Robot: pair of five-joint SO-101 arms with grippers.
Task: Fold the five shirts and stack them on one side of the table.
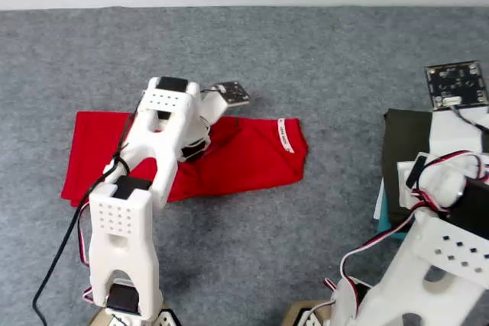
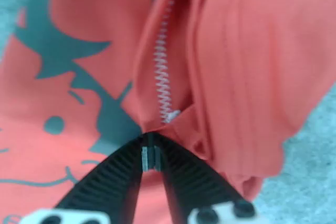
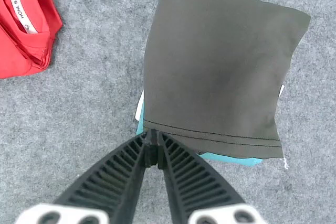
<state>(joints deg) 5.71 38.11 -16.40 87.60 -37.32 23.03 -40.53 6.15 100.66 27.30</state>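
Observation:
A red shirt with a dark print lies partly folded on the grey table, left of centre. My left gripper is down on it, shut on a pinched fold of the red shirt beside a white stitched seam. At the table's right edge sits a stack with a folded dark olive shirt on top and a teal shirt peeking out beneath. My right gripper is shut at the near hem of the dark shirt, with nothing seen between its fingers. The red shirt's collar shows beyond it.
Grey felt table stretches bare between the red shirt and the stack. A black cable trails from the left arm's base at the front edge. The back wall borders the table's far side.

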